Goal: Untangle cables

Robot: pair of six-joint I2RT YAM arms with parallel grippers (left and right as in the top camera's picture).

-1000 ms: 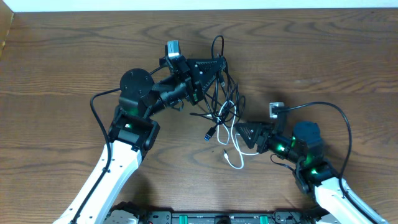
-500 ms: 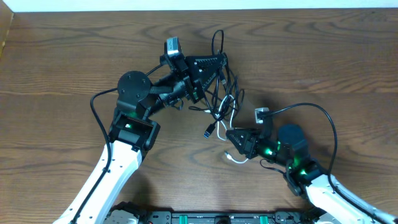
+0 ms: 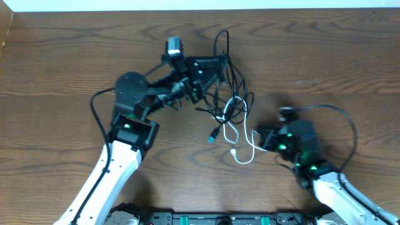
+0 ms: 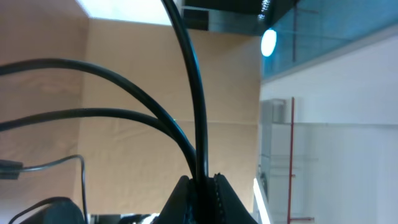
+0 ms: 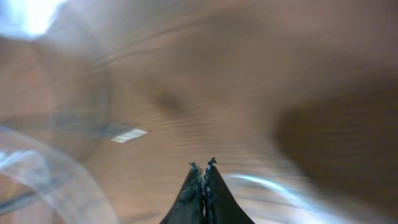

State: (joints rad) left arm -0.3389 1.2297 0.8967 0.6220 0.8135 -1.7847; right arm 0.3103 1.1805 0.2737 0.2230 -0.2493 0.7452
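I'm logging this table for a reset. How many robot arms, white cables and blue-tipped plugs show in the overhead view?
robot arms: 2, the left arm and the right arm
white cable: 1
blue-tipped plug: 1
total: 4
The black cables are too tangled to count apart.

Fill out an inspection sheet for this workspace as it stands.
Surface: dark wooden table.
Job's things: black cables and a white cable tangled mid-table; a blue-tipped plug lies at the tangle's edge.
Clutter: nothing seen.
Grippers: left gripper shut on the black cables; right gripper shut beside the white cable, any grip lost in blur.
Cables: thick arm cord loops apart from the tangle.
Surroundings: white strip beyond the far table edge.
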